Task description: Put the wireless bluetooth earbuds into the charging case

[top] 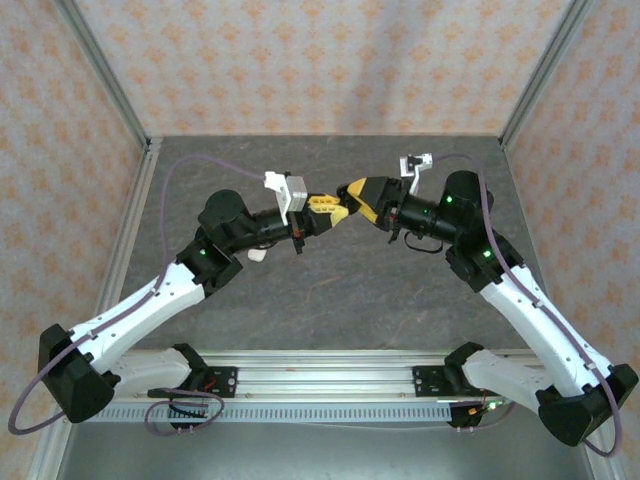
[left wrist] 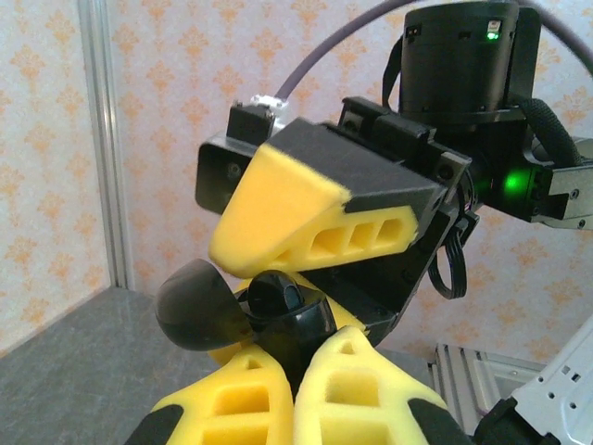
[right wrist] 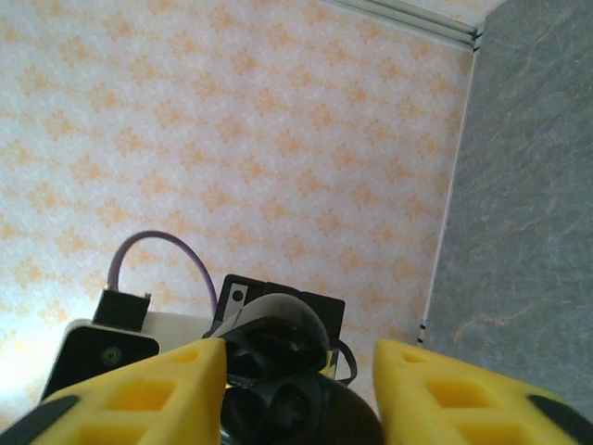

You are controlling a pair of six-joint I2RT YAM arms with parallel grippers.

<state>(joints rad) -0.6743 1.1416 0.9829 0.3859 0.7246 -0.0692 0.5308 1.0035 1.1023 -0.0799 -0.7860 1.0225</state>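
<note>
Black case (left wrist: 310, 324), lid swung open, was pinched between the pressed-together yellow fingers of the left gripper (left wrist: 301, 360) and held in the air over the table (top: 330, 290). A black earbud (left wrist: 276, 295) sat in its top. The right gripper (right wrist: 296, 354) faced it with its fingers spread to either side of the case. I could not tell whether they touched it.

The grey mottled table (top: 330, 300) bears one small white object (top: 257, 255), lying left of centre.
</note>
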